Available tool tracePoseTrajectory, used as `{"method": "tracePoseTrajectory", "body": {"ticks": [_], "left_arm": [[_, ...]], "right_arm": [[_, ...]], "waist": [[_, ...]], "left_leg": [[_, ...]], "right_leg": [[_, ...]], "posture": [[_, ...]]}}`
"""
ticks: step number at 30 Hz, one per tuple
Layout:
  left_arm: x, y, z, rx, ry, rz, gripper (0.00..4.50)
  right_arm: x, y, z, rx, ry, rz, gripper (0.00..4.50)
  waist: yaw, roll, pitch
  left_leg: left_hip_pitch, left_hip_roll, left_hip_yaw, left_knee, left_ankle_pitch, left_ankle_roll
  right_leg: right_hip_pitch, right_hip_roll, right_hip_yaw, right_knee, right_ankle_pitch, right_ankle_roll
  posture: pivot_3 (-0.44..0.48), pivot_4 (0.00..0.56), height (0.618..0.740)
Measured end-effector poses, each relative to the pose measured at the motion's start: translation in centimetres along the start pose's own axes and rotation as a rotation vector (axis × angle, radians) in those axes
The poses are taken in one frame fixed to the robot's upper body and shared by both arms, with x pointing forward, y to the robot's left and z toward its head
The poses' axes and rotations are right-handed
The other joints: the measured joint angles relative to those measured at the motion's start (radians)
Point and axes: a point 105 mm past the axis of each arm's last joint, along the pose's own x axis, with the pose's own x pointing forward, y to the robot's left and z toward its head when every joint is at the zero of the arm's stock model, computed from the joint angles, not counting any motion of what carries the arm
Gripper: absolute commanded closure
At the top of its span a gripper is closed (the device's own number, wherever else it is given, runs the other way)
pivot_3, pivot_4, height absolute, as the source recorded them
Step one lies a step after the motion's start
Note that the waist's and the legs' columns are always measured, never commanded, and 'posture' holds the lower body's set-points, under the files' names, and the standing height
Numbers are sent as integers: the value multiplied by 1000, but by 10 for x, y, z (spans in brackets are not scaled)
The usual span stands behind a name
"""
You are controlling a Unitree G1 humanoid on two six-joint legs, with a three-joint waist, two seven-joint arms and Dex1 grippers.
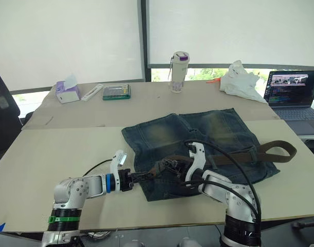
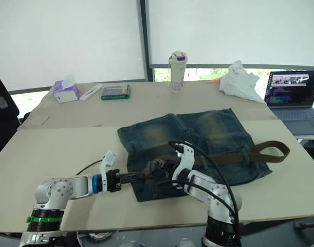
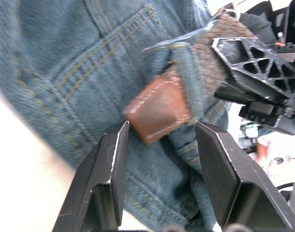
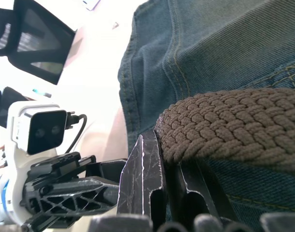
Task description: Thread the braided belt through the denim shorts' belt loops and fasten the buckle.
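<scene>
The denim shorts (image 1: pixel 198 134) lie flat in the middle of the table, waistband toward me. The braided belt (image 1: pixel 239 157) runs along the waistband and curls into a loop off the shorts' right side; I cannot make out the buckle. In the left wrist view the belt's brown leather tip (image 3: pixel 159 108) pokes out of a belt loop (image 3: pixel 188 72). My left gripper (image 3: pixel 161 130) is open, with that tip between its fingers. Just behind the loop, my right gripper (image 4: pixel 169 145) is shut on the braided belt (image 4: pixel 224 125). Both grippers meet at the waistband's left part (image 1: pixel 162 170).
At the table's far side stand a tissue box (image 1: pixel 67 91), a green calculator (image 1: pixel 116 92), a bottle (image 1: pixel 179 64) and a white bag (image 1: pixel 241 82). A laptop (image 1: pixel 293 95) sits at the right. A black chair (image 1: pixel 2 113) is off to the left.
</scene>
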Motion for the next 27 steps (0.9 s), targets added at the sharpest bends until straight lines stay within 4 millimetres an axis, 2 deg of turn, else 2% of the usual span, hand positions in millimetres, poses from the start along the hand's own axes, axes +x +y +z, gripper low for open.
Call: {"method": "tracePoseTrajectory", "body": {"ticks": [3,7,18,25,27], "left_arm": [[1,0,0,3,-2,-3,2211],[11,-8,-1,-27,-23,-48,2211],[6,-12,8,-67,-92,-77,2211],[0,-9,13,-67,-122,-65,4363],[1,-10,14,-69,-127,-74,4476]], "right_arm": [[-1,2,1,10,-5,18,4500],[-2,6,3,25,-15,39,4500],[-5,10,7,35,-37,49,4500],[-6,6,5,38,-34,28,4500],[-7,4,6,30,-32,18,4500]], "waist": [[1,0,0],[3,0,0],[2,0,0],[3,0,0],[5,0,0]], "left_leg": [[0,0,0,0,0,0],[-1,0,0,0,0,0],[-1,0,0,0,0,0],[-1,0,0,0,0,0],[-1,-1,0,0,0,0]], "right_leg": [[0,0,0,0,0,0],[0,-1,1,-1,0,0],[0,-1,1,-1,0,0],[0,-1,0,-1,0,0],[0,-1,0,-1,0,0]], "posture": [[0,150,740],[0,150,740],[0,150,740],[0,150,740],[0,150,740]]}}
